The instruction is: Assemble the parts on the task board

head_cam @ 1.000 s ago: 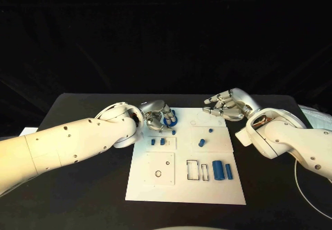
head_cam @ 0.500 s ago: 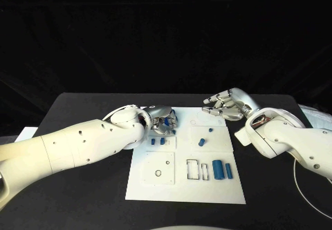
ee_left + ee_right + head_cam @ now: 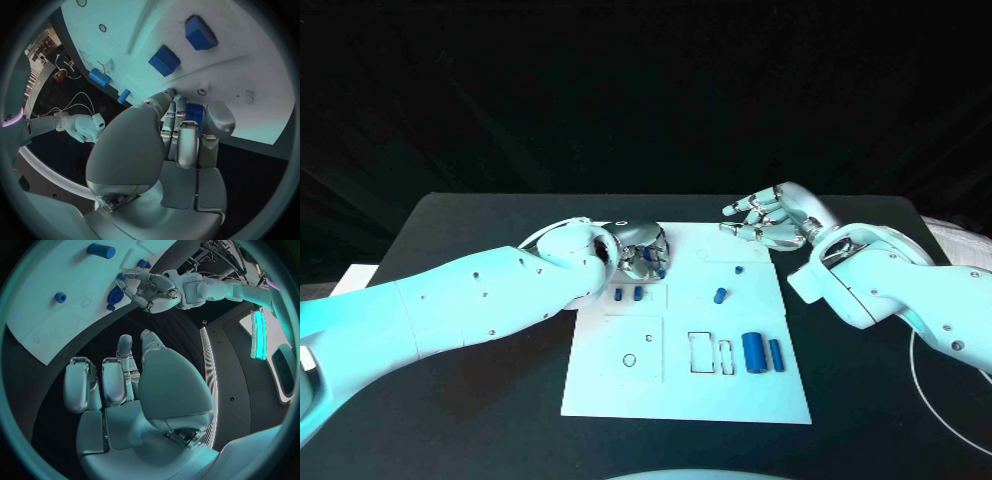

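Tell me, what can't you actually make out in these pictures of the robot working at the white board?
- Blue part at the left hand: the fingers cover most of it in the left wrist view, so its shape and the grip stay unclear.
- Task board under that hand: hidden in the head view by hand and arm.
- Small marks and holes on the board: too small to read.
- Right hand: its palm side faces away in the head view.

One task board (image 3: pixel 733 395), two robot hands
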Motion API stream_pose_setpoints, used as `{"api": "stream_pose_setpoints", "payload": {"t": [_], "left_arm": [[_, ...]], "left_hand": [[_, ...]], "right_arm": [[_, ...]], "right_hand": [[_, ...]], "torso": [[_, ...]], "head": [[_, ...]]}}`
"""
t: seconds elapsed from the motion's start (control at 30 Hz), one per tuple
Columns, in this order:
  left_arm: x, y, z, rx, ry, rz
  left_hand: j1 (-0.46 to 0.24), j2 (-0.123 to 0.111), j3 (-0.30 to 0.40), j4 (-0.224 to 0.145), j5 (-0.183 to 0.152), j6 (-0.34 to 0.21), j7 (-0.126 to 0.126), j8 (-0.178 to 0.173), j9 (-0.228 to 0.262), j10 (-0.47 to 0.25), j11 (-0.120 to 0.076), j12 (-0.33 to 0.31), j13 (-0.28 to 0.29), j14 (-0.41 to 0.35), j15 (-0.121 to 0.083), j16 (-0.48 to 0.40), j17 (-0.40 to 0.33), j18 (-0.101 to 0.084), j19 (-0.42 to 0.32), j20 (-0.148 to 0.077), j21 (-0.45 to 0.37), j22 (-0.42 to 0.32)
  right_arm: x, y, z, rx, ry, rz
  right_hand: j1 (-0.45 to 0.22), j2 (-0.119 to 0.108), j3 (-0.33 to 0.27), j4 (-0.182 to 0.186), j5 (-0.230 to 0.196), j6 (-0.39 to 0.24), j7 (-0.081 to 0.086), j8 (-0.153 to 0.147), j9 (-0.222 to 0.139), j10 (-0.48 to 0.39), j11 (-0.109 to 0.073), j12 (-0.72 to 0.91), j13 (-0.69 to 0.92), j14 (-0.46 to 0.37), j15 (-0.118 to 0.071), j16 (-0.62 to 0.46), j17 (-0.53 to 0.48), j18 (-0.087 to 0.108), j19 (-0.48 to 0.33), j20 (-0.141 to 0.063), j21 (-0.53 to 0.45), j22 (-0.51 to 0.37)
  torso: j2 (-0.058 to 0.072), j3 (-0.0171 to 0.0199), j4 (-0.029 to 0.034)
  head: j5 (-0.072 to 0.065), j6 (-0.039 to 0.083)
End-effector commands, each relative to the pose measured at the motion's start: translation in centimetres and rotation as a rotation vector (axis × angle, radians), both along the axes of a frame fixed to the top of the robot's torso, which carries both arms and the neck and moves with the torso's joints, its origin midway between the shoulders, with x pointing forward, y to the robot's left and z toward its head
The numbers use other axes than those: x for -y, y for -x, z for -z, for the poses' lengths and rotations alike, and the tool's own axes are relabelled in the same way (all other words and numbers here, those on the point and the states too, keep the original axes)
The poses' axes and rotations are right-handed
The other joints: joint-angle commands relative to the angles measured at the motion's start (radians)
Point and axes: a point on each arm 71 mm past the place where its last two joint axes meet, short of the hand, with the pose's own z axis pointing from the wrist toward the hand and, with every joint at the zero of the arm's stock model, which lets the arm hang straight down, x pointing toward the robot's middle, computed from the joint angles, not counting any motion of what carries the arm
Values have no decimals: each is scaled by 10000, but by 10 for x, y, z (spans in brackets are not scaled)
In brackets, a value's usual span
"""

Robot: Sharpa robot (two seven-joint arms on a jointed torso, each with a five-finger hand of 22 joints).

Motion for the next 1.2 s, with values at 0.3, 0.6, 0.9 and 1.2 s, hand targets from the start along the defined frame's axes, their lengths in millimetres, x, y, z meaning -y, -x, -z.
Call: {"api": "stream_pose_setpoints", "payload": {"t": [0.3,0.6,0.9,1.2], "left_arm": [[6,1,4,-238,-488,124],[10,3,6,-372,-587,191],[9,3,7,-476,-683,32],[11,4,7,-560,-697,93]], "left_hand": [[-111,7,184,-47,-29,146,2,-67,-81,235,-16,-150,-117,208,-100,83,-29,-221,148,-23,428,232],[-236,-120,235,-95,-48,71,21,-185,-179,237,12,-301,-218,204,-90,23,-193,-261,209,-29,646,366],[-436,-301,257,-140,-59,-247,96,-468,-395,-165,233,-619,-396,175,84,-40,-377,-258,160,83,520,351],[-465,-222,292,-171,-65,-99,89,-436,-429,-26,202,-558,-393,185,75,-19,-386,-260,174,107,592,404]], "right_arm": [[-3,1,1,1,83,-229],[-4,1,1,-8,83,-245],[-3,1,1,-16,90,-241],[-4,1,1,-24,89,-260]], "right_hand": [[47,67,-45,3,40,20,35,42,10,-40,3,-54,-2,329,-1,-33,3,138,-37,3,-51,-14],[47,67,-45,3,40,20,35,42,10,-40,3,-54,-2,329,-1,-33,3,138,-37,3,-51,-14],[47,67,-45,3,40,20,35,42,10,-40,3,-54,-2,329,-1,-33,3,138,-37,3,-51,-14],[33,77,-56,14,42,26,35,45,12,-36,4,-56,-14,329,-1,-51,-13,138,-36,3,-54,-16]], "torso": [[-6,0,8],[-10,-4,11],[-9,-8,5],[-10,1,9]], "head": [[11,-52],[7,-65],[-7,-83],[-18,-92]]}}
